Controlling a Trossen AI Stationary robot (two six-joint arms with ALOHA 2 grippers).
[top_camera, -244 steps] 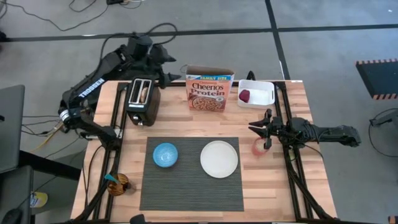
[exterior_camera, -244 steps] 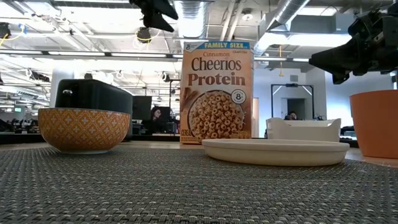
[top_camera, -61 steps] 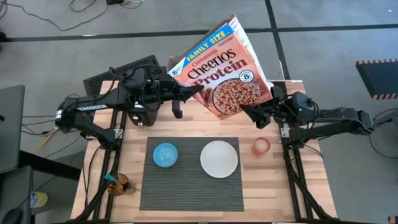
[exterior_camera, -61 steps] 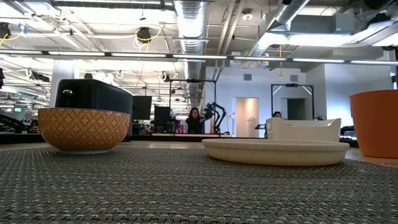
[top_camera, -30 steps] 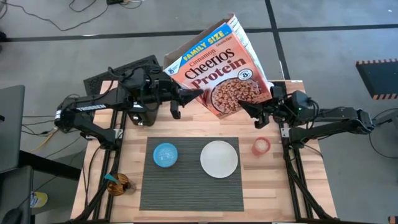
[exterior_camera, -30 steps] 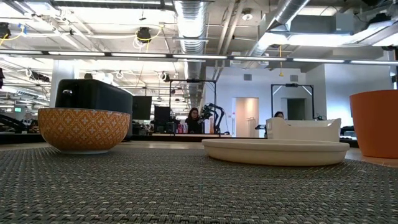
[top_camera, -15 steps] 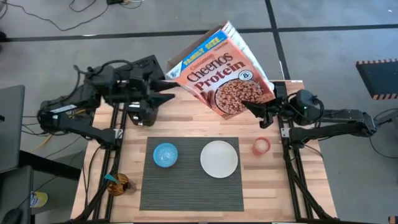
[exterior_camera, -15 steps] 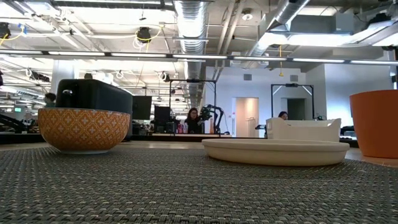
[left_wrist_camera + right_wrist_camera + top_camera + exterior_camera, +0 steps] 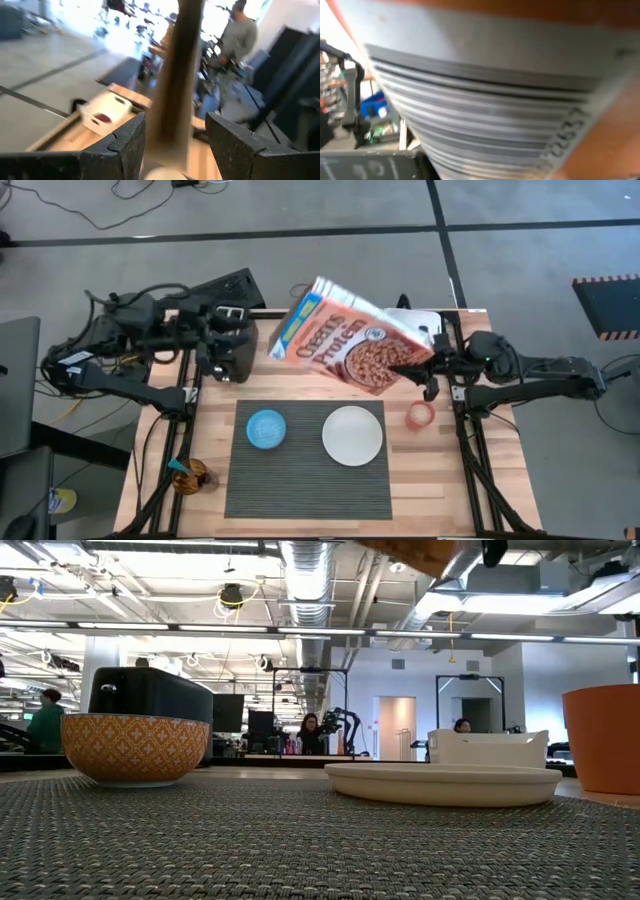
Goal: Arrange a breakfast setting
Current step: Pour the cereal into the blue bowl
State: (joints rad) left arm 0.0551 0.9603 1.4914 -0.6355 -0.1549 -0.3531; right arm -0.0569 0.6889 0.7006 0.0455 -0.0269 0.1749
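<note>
Two arms are involved but only one is carrying anything: the cereal box [image 9: 345, 338] is held tilted in mid-air by the right gripper [image 9: 420, 370], clamped on its lower corner, above the far edge of the placemat [image 9: 305, 500].

Nearest the front edge of the tabletop [image 9: 450, 480], the placemat is laid flat with the small blue bowl [image 9: 266, 428] and the white plate [image 9: 352, 434] side by side on it. If cereal is meant to be poured, the box's open end probably needs to be brought over the bowl, not the plate, and tipped slowly so nothing is spilled on the mat. A one-corner hold looks risky, so swinging should be avoided.

Further back, the left gripper [image 9: 172, 145] is parked by the black toaster [image 9: 228, 345], fingers part open, holding nothing.

From overhead, the box's tilt and position are shown clearly. From table height only its bottom corner [image 9: 420, 552] is caught, but the bowl's orange patterned outside is revealed. The white container [image 9: 102, 114] with the dark-red fruit [image 9: 101, 117] is only seen properly from the left wrist; the right wrist view is filled by the box.
</note>
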